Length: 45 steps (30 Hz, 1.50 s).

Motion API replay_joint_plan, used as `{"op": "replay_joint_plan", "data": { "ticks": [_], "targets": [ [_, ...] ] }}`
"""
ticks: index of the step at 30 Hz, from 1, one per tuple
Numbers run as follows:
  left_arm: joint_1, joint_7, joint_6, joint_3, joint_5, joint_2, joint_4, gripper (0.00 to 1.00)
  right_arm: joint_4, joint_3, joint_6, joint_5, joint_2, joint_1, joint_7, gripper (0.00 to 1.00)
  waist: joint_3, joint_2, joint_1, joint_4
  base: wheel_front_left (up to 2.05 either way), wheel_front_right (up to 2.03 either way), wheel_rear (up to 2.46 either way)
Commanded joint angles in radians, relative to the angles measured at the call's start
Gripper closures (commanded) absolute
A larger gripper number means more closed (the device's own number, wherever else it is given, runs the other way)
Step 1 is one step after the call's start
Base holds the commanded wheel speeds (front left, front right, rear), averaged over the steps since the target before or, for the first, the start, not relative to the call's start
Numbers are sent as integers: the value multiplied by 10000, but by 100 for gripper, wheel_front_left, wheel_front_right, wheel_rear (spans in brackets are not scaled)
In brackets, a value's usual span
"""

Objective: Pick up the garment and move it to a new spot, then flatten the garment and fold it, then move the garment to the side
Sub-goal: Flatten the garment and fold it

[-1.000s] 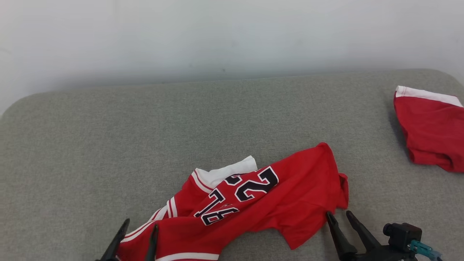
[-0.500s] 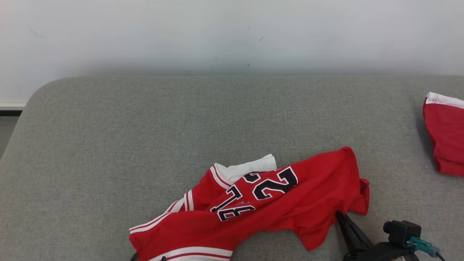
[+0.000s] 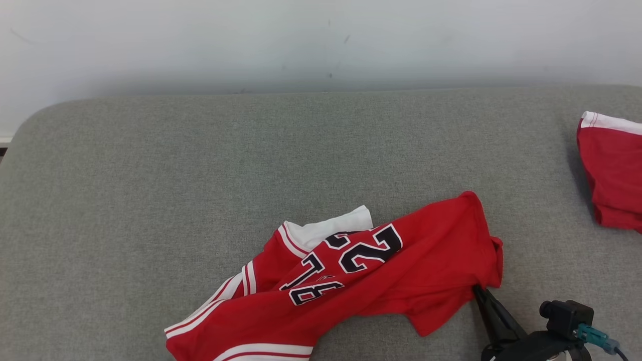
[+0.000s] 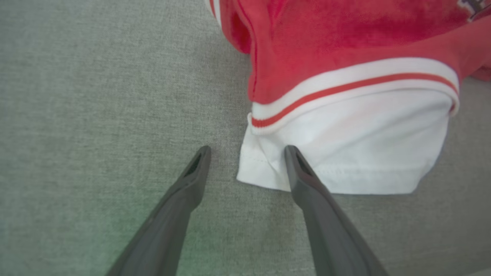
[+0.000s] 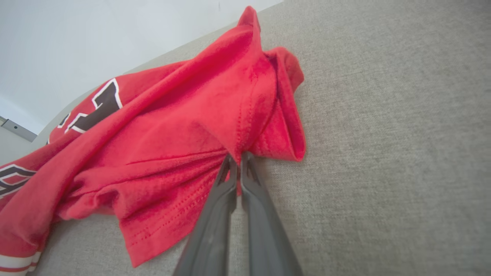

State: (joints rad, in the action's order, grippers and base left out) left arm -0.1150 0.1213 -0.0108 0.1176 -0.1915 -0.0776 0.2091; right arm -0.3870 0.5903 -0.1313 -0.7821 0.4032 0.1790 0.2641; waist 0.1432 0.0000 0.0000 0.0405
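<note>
The jersey lies crumpled on the gray cushion, near its front edge. The right tool is clamped on a red fold at the jersey's right end. The left tool is spread apart, straddling the corner of the white hem, one finger over cloth and one over bare cushion. A second garment lies well apart, far right.
</note>
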Motion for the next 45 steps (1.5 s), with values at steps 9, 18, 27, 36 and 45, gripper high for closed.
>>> {"op": "replay_joint_plan", "data": {
  "ticks": [9, 18, 27, 36, 45],
  "targets": [
    [98, 162, -292, -110, -1008, 96, -589, 100, 682, -393, 12, 350, 245, -336, 14, 100, -129, 0, 0, -32, 0, 0, 0],
    [371, -310, -793, -516, -3519, 193, -3238, 100, 2345, -1435, 12, 929, 917, -923, 15, 100, -640, 0, 0, -184, 0, 0, 0],
    [1733, -1368, -785, -1217, -5324, 62, -5162, 100, 3555, -2107, 12, 664, 2265, -590, -273, 100, -1270, 0, 0, -418, 0, 0, 0],
    [4828, -3559, -419, -1513, -6978, -687, -5178, 100, 4845, -2803, 13, 354, 3631, 1119, -1280, 100, -1653, 0, 0, -733, 0, 0, 0],
    [8296, -4350, -237, -1548, -7391, -1156, -4564, 100, 4972, -2968, 13, 599, 4225, 3488, -1875, 100, -1681, 0, 0, -913, 0, 0, 0]
  ]
}}
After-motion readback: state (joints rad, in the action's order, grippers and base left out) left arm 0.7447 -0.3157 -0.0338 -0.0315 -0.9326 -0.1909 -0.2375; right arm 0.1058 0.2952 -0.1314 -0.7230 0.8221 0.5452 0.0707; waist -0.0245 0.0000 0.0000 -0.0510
